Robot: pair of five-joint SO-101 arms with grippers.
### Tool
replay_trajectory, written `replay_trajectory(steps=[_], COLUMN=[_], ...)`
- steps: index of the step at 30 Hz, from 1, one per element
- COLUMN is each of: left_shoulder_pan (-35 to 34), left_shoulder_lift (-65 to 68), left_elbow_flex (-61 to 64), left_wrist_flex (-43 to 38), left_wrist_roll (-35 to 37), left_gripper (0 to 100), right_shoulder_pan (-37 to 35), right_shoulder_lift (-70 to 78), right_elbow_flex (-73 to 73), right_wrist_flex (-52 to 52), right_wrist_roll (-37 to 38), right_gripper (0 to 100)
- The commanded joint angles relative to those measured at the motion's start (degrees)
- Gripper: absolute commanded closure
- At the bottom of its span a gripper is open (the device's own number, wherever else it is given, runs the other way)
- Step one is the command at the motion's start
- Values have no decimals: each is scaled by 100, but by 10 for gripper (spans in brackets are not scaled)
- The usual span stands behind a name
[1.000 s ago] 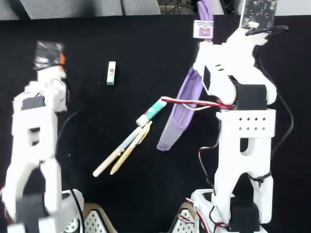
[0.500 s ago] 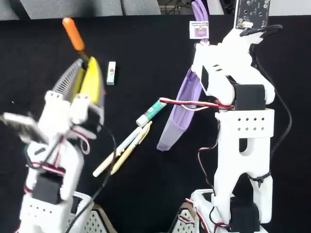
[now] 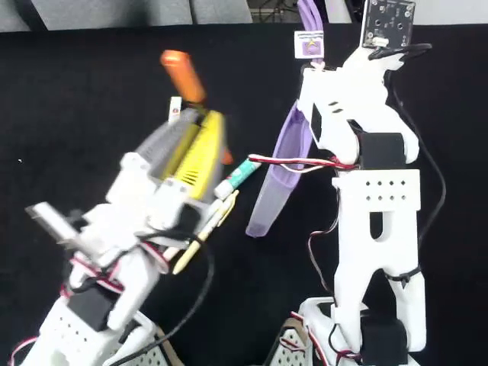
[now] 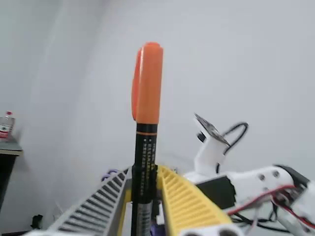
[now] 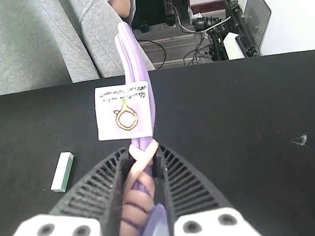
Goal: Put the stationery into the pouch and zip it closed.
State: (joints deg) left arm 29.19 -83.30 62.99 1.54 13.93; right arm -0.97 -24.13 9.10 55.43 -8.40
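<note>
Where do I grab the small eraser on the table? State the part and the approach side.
Come straight down from above and clamp across the two long sides of the eraser, near its middle. It is a slim block lying flat on the black table, so those sides are parallel and free.

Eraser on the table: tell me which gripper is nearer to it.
Left. The left gripper, clamping the marker, is beside the eraser; the right gripper, holding the pouch, sits well apart.
</note>
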Motion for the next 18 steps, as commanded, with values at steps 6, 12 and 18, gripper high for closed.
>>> replay_trajectory(steps=[6,12,18], left_shoulder_pan=[1912,1982,1701], left_shoulder_lift=[211,211,220], left_elbow_flex=[-470,-338,-4], left_wrist_flex=[-105,-105,-132], left_wrist_roll=[-1829,-2040,-1978], left_gripper=[971,971,971], right_shoulder_pan=[-123,-114,-79], right_shoulder_lift=[-163,-163,-180], right_elbow_flex=[-13,-13,-84], right_wrist_flex=[-44,-18,0], right_wrist_roll=[-132,-149,-123], right_gripper=[988,988,988])
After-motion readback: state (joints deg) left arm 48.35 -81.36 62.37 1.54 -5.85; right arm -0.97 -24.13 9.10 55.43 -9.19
